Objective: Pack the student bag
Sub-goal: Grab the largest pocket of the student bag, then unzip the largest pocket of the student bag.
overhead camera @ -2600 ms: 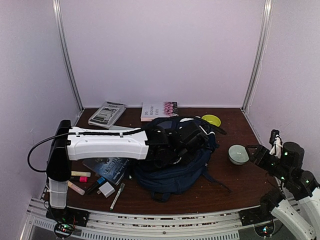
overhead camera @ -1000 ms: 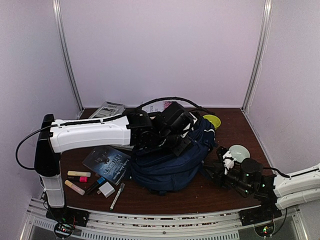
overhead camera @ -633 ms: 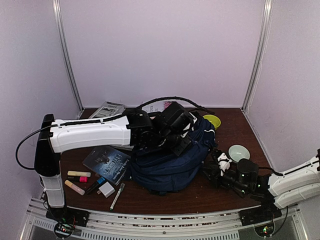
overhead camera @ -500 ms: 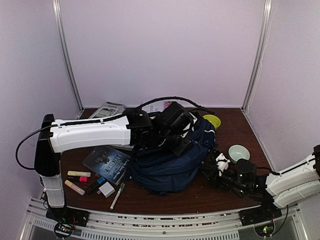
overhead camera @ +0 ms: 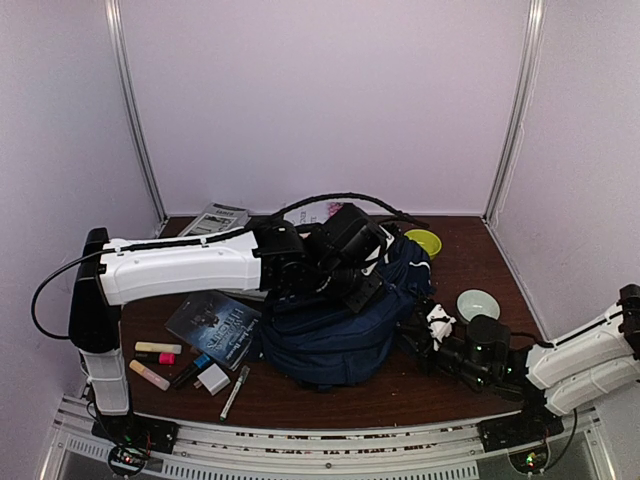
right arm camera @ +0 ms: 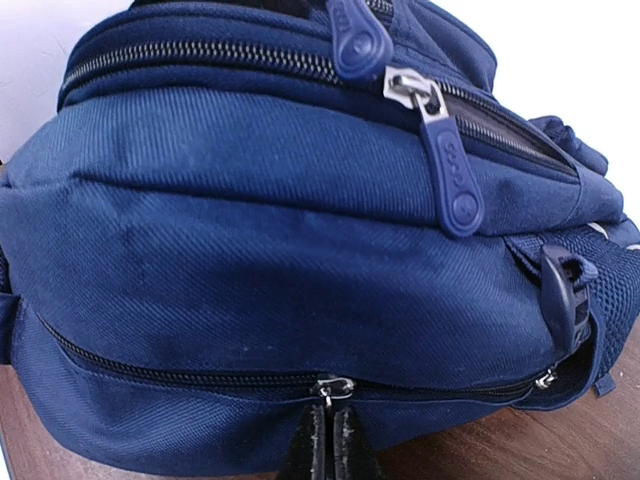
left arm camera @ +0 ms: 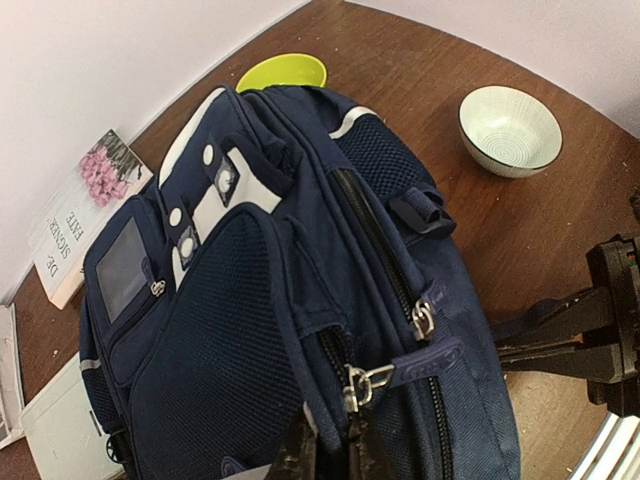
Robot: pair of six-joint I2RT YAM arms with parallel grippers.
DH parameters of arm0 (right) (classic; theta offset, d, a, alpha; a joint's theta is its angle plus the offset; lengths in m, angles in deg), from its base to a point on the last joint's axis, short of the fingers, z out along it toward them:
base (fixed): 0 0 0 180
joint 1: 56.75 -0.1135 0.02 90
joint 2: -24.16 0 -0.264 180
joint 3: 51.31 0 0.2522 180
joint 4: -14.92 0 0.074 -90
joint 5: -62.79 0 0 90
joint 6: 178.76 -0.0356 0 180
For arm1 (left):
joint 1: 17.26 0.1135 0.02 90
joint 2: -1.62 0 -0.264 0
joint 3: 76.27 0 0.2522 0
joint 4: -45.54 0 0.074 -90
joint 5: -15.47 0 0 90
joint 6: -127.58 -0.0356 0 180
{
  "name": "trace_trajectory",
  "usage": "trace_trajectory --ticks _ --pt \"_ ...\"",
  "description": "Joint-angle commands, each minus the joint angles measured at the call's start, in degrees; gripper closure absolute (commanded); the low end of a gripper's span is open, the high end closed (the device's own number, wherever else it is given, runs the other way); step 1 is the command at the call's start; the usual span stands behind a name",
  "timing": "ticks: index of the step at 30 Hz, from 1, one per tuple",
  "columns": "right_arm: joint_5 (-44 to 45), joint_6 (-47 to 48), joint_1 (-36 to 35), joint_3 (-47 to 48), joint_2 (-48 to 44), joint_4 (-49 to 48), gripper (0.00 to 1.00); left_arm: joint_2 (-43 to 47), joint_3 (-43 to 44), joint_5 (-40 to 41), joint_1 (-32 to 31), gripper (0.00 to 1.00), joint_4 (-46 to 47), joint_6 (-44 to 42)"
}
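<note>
Table: one student bag, two bowls

We record a booth closed in on three sides. The back wall, the left wall and the right wall are plain, unmarked and pale lilac-white. A slim metal left post and a matching right post stand at the two rear corners, both leaning slightly inward toward the floor of the booth. The table is dark brown wood with visible grain and a dull sheen. A pale slotted rail runs along its near edge. Lighting is even and diffuse, and shadows are soft.
</note>
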Motion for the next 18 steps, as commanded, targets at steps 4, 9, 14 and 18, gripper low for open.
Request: trace_trajectory --ticks 4,9,14,18 --pt "-4.4 -2.1 -1.1 3.2 -7.8 11.3 1.0 3.2 3.2 2.0 0.3 1.0 3.8 1.7" --pt "-5.6 -5.2 -3.2 5.6 -14.6 23.3 1.0 1.3 5.6 3.9 0.2 1.0 1.8 2.4" --pt "-6.3 -8.4 -7.0 7.9 -19.3 32.6 1.0 -1.5 8.5 4.9 0.2 1.0 -0.3 2.7" --pt "-6.1 -11.8 -9.3 10.6 -20.7 37.8 1.0 -3.3 10.2 4.8 0.2 1.0 -1.0 3.3"
